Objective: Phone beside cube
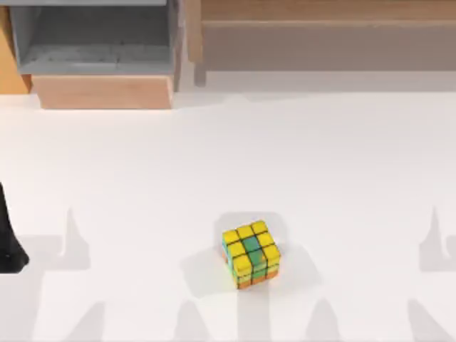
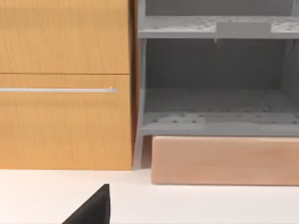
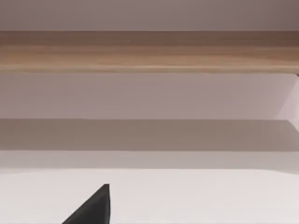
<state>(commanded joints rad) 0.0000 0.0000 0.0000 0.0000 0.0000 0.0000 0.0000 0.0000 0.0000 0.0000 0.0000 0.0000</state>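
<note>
Yellow cube (image 1: 250, 253) sits mid-table, well right of left claw (image 1: 8, 242).

One cube (image 1: 250, 253) sits on one white desk (image 1: 320, 164). At the back stand one grey shelf unit (image 1: 96, 39), one pale wooden block (image 1: 103, 92) and one wooden cabinet (image 2: 65, 84).

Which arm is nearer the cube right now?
Left, as far as the frames show. The left arm sits at the table's left edge, well left of the cube. The top view gives no position for the right arm.
</note>
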